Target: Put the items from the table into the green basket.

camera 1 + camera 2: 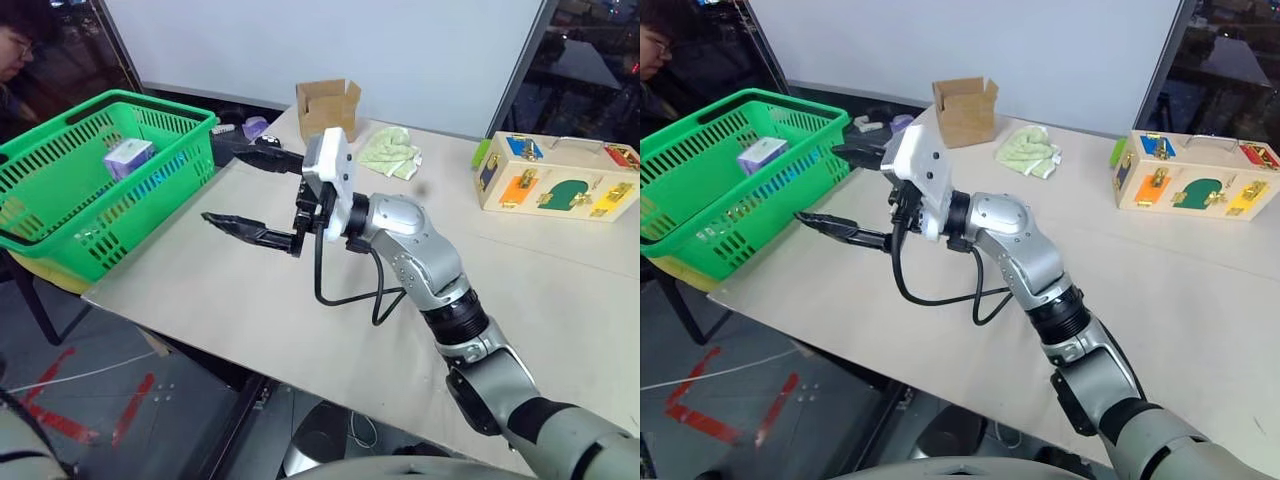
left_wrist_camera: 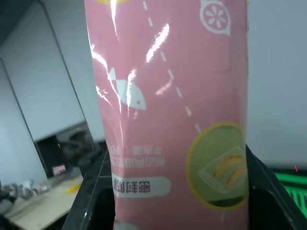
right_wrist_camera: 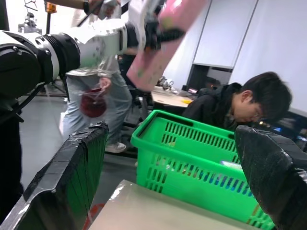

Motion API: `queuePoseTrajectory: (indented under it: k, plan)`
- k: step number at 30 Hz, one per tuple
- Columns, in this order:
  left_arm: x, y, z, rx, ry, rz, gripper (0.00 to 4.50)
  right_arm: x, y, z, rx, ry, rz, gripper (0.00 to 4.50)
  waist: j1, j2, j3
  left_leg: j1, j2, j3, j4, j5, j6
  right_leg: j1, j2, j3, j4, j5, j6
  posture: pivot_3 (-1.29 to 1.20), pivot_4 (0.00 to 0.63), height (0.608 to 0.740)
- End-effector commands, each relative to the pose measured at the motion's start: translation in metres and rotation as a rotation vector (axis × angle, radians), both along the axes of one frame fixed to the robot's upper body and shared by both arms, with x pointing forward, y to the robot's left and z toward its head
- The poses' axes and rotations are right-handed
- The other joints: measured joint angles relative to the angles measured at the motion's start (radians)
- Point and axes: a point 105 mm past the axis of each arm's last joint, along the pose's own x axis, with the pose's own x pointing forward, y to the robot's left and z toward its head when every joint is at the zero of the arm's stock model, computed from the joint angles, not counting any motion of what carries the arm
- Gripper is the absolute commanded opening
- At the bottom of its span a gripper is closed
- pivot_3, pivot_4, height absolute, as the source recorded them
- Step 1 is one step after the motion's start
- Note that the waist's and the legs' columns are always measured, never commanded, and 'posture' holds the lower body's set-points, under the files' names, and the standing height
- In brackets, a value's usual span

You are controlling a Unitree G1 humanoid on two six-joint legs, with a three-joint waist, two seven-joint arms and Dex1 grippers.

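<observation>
I am lifting the pink carton up to drop it in the green basket.

My left gripper [image 3: 158, 33] is squeezed tight on the long pink carton [image 2: 172, 110] – I hold it high in the air, above the green basket [image 1: 90, 190] and a bit to one side of it, I think. My right gripper [image 1: 250, 190] is wide open with nothing in it, waiting over the table [image 1: 300, 320] next to the basket. A small purple box [image 1: 128, 156] already sits inside the basket. Next I need to bring the carton over the open top, tip it down, and let go – gently, so it does not bump the rim.
</observation>
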Motion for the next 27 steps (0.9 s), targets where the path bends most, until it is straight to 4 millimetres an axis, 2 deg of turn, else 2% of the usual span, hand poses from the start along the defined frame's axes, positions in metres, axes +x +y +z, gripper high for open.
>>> queuePoseTrajectory:
  k: [1,4,9,13,16,18,19,20,22,27]
  plan:
    - [0.006,-0.003,0.000,0.009,0.007,-0.008,2.32,-0.004,-0.005,0.009,0.026,-0.029,-0.022,4.50,-0.008,0.000,0.000,0.000,0.000,0.000,0.000,0.000,0.000,0.000,0.000,0.000,0.000,0.000,0.000,0.35,0.000,0.740]
    - [0.015,0.001,-0.018,-0.060,0.030,0.006,2.32,-0.001,-0.010,0.008,0.015,-0.027,-0.048,4.50,-0.035,-0.001,0.000,0.000,0.001,-0.001,0.003,0.000,0.000,0.001,0.000,0.000,0.001,0.000,0.000,0.33,0.000,0.740]
    - [0.024,0.000,-0.032,-0.123,0.017,0.005,2.32,0.000,-0.014,0.007,0.007,-0.023,-0.068,4.50,-0.092,-0.003,-0.002,0.000,0.001,-0.002,0.005,0.000,0.000,0.002,0.000,-0.001,0.002,0.001,0.000,0.30,0.000,0.740]
    - [0.033,-0.001,-0.047,-0.159,0.037,0.020,2.32,0.000,-0.017,0.006,-0.002,-0.020,-0.083,4.50,-0.158,-0.006,-0.004,0.001,0.001,-0.003,0.006,0.000,0.000,0.004,0.000,-0.001,0.002,0.002,-0.001,0.28,0.000,0.740]
    - [0.030,0.006,-0.059,-0.188,0.036,0.073,2.32,0.001,-0.018,0.005,-0.008,-0.019,-0.098,4.50,-0.200,-0.006,-0.004,0.001,0.001,-0.003,0.006,0.000,0.000,0.005,0.000,-0.001,0.004,0.002,-0.001,0.26,0.000,0.740]
    - [0.021,0.016,-0.064,-0.197,0.032,0.143,2.88,0.001,-0.019,0.005,-0.010,-0.019,-0.105,4.50,-0.236,-0.006,-0.004,0.002,0.001,-0.004,0.006,0.000,0.000,0.004,0.000,-0.001,0.006,0.002,-0.001,0.26,0.000,0.740]
    - [0.011,0.026,-0.067,-0.180,0.040,0.223,3.19,0.001,-0.020,0.005,-0.011,-0.017,-0.112,4.50,-0.249,-0.006,-0.004,0.002,0.001,-0.004,0.006,0.000,0.000,0.004,0.000,-0.001,0.007,0.002,-0.001,0.24,0.000,0.740]
    - [-0.005,0.038,-0.069,-0.182,0.021,0.311,3.64,0.002,-0.021,0.005,-0.013,-0.016,-0.120,4.50,-0.268,-0.006,-0.004,0.003,0.001,-0.003,0.006,0.000,0.000,0.004,-0.001,-0.001,0.009,0.002,-0.001,0.25,0.000,0.740]
    - [-0.022,0.050,-0.072,-0.159,0.017,0.414,4.48,0.003,-0.023,0.005,-0.016,-0.013,-0.129,4.50,-0.292,-0.007,-0.004,0.005,0.000,-0.002,0.005,0.000,0.000,0.004,-0.001,0.001,0.011,0.002,-0.001,0.25,0.000,0.740]
    - [-0.024,0.050,-0.080,-0.179,0.015,0.374,4.48,0.005,-0.024,0.003,-0.026,-0.011,-0.130,4.50,-0.300,-0.007,-0.004,0.005,0.001,-0.003,0.005,0.000,0.001,0.001,0.000,0.001,0.016,0.001,-0.001,0.27,0.000,0.740]
